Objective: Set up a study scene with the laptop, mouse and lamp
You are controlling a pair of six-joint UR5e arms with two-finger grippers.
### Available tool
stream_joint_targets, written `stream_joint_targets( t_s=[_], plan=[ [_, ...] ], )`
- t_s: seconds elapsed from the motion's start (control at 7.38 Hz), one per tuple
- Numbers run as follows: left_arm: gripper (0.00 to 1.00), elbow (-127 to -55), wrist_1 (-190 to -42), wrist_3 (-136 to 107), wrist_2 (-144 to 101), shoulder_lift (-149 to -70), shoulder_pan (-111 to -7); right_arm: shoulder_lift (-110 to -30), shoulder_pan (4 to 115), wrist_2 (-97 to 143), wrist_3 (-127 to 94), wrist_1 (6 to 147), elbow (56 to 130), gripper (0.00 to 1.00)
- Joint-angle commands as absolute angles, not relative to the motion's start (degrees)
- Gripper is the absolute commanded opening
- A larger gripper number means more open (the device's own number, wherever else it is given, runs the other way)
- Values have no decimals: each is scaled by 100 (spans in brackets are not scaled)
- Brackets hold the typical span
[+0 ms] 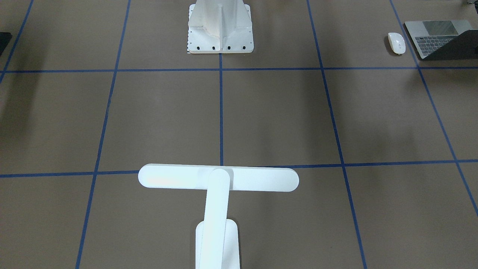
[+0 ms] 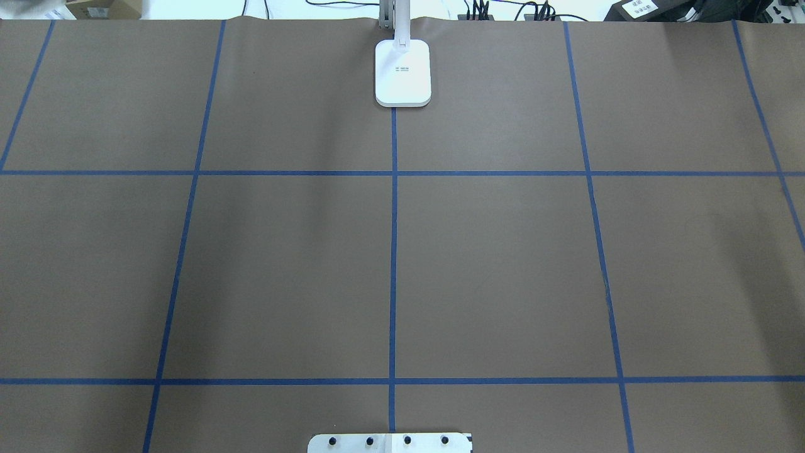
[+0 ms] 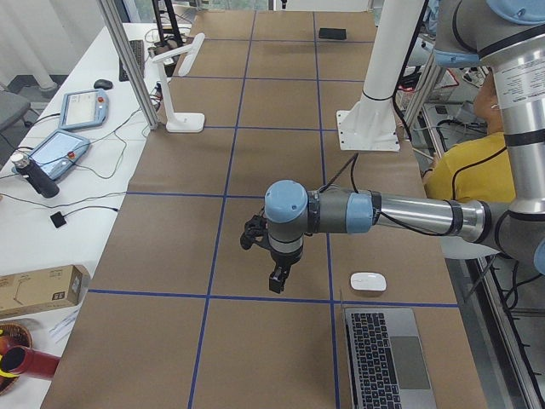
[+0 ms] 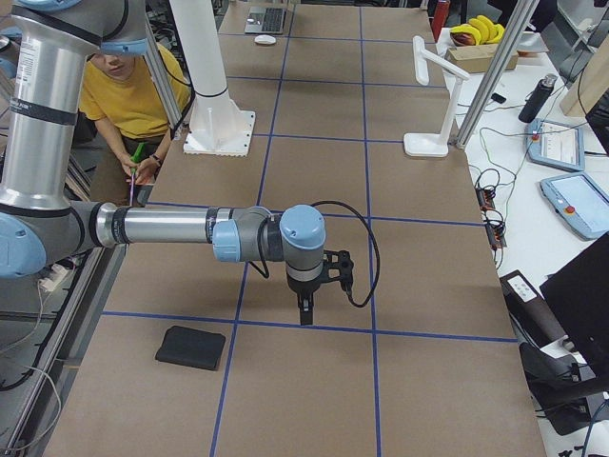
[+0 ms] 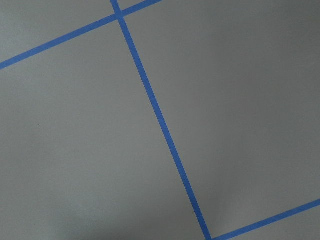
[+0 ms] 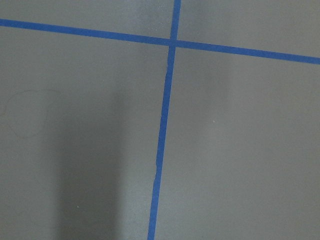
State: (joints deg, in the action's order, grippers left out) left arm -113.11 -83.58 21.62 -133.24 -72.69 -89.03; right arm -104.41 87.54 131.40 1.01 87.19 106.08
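The white lamp (image 1: pixel 218 178) stands at the table's far middle edge, its base (image 2: pixel 403 72) on the centre tape line and its bar head reaching over the table. The grey laptop (image 1: pixel 437 39) lies open near the table's end on my left side, and the white mouse (image 1: pixel 396 42) sits just beside it. My left gripper (image 3: pixel 276 284) hangs over bare paper a short way from the mouse (image 3: pixel 368 281) and laptop (image 3: pixel 383 358). My right gripper (image 4: pixel 305 316) hangs above a tape line. Whether either is open or shut I cannot tell. Both wrist views show only paper and tape.
A flat black pad (image 4: pixel 195 347) lies near my right gripper. The white pedestal (image 1: pixel 220 26) stands at the robot's side of the table. A seated person in a yellow shirt (image 4: pixel 133 90) is behind it. Tablets and cables lie beyond the far edge (image 4: pixel 561 171).
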Motion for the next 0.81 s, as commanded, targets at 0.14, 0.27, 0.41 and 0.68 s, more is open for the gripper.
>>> stream_joint_targets(
  t_s=[0.14, 0.27, 0.41, 0.68],
  plan=[
    [100, -11338, -8358, 2188, -13324, -7303, -8903, -10441, 8754, 13140, 105, 8719, 10608, 100],
    [100, -11338, -8367, 2197, -13316, -7330, -8903, -10441, 8754, 13140, 105, 8719, 10608, 100],
    [100, -11329, -8341, 2189, -13298, -7391, -8912, -10441, 8754, 13140, 105, 8719, 10608, 100],
    [100, -11268, -8332, 2127, -13254, -7479, -9243, -10441, 8754, 13140, 105, 8719, 10608, 100]
  ],
)
